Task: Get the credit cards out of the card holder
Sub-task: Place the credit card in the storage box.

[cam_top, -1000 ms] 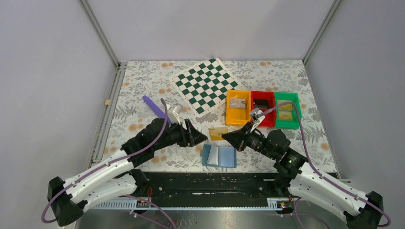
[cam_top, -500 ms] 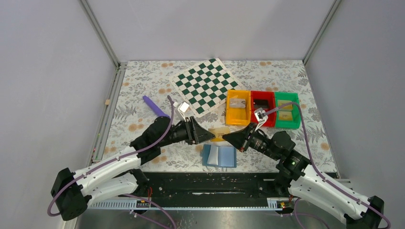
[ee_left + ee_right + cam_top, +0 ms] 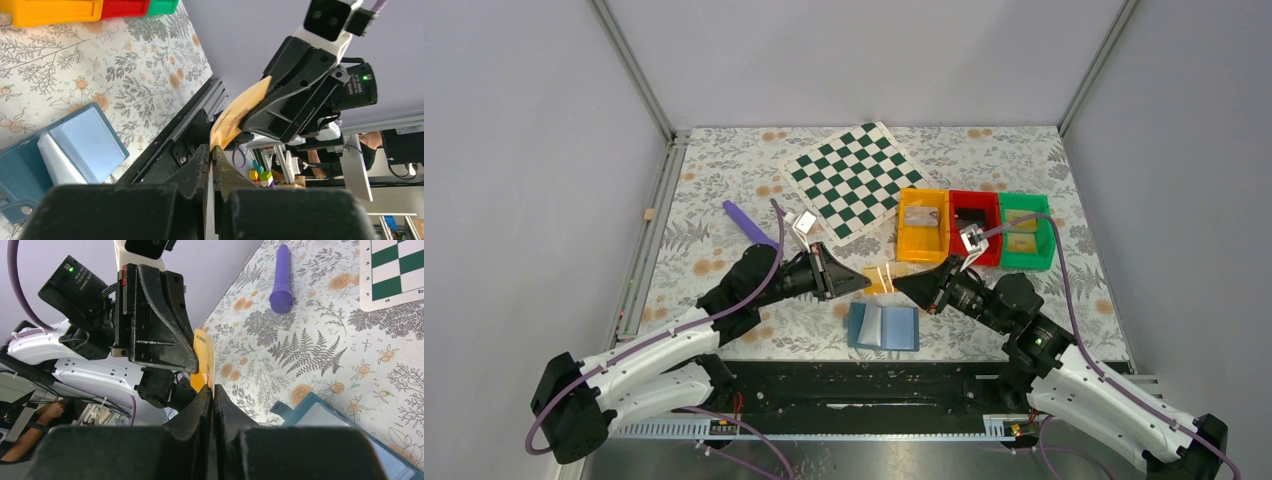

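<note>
A yellow-gold credit card (image 3: 882,279) hangs above the table between both grippers. From the left, my left gripper (image 3: 862,283) is shut on one edge of it; the card (image 3: 240,117) sticks out beyond its tips (image 3: 211,148). My right gripper (image 3: 901,287) comes from the right and is shut on the opposite edge, with the card (image 3: 204,357) rising from its tips (image 3: 212,388). The blue card holder (image 3: 884,327) lies open and flat just below them, pale inner panel up, and shows in both wrist views (image 3: 75,145) (image 3: 330,425).
Orange (image 3: 906,240), red (image 3: 973,195) and green (image 3: 1024,266) bins stand in a row at the right, each with something inside. A green-white chequered board (image 3: 854,180) lies at the back centre. A purple pen (image 3: 746,220) lies left of the board.
My left gripper has moved right to the card and gone from open to shut on it. The right gripper still holds the card, in about the same place.
</note>
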